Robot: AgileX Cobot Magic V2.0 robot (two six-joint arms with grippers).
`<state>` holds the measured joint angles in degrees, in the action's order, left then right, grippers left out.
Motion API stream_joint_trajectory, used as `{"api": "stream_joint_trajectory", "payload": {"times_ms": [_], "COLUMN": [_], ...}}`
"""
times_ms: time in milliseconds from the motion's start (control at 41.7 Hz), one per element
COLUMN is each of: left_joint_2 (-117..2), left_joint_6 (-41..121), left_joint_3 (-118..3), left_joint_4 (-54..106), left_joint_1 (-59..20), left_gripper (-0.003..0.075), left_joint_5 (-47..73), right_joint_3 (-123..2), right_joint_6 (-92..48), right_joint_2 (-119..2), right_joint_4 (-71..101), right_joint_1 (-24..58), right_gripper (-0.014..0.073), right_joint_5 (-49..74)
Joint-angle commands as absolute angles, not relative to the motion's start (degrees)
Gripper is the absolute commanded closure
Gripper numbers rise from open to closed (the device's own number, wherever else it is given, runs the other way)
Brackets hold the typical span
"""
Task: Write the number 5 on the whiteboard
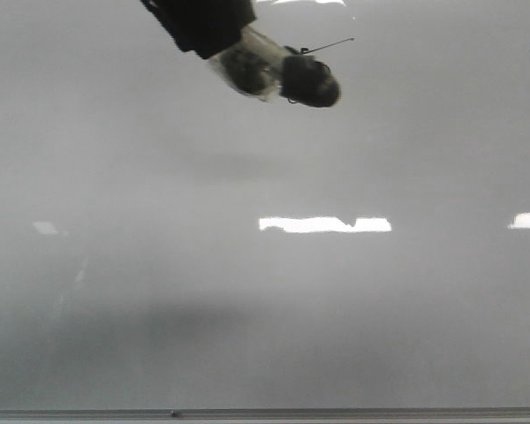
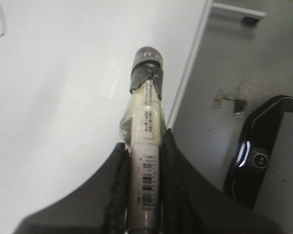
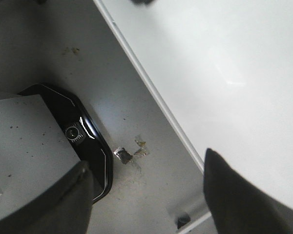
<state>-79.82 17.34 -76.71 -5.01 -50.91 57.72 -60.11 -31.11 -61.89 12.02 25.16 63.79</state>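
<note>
Front view: the left gripper (image 1: pixel 311 81) hangs over the far part of the whiteboard (image 1: pixel 265 309), jaws pinching a marker (image 1: pixel 274 71). The marker's long axis runs straight out ahead of the jaws, capped or taped tip leading, slanted toward the board. A thin dark stroke (image 1: pixel 329 44) lies just beyond the tip; it is the top bar of the number 5. No complete digit is legible; the 5 is partly hidden behind the marker, so whether its writing is finished cannot be told. The right gripper (image 3: pixel 146 195) has its jaws spread and empty, beside the board rail.
</note>
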Motion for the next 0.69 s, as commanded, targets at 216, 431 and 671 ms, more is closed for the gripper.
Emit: {"api": "stream_joint_trajectory", "payload": {"times_ms": [216,431,671], "left_joint_2": [-62.9,-54.7,-57.1], "left_joint_6": [-2.5,-8.8,-8.8], "left_joint_3": [-65.5,-48.2,-30.8], "left_joint_4": [-15.2,-14.3,-12.5], "left_joint_1": [-30.1,-10.9,-2.0], "left_gripper": [0.0681,0.0681,0.0680], "left_joint_5": [39.7,13.1,-21.9], "right_joint_3": [-61.3,-61.3,-61.3], "right_joint_6": [-28.4,-28.3,-28.1], "right_joint_2": [-60.8,-60.8,-60.8], "right_joint_4": [10.5,10.6,10.7], "right_joint_1": [25.1,25.1,25.1], "right_gripper": [0.0086,0.0086,0.0086], "right_joint_5": [61.0,60.4,60.3]}}
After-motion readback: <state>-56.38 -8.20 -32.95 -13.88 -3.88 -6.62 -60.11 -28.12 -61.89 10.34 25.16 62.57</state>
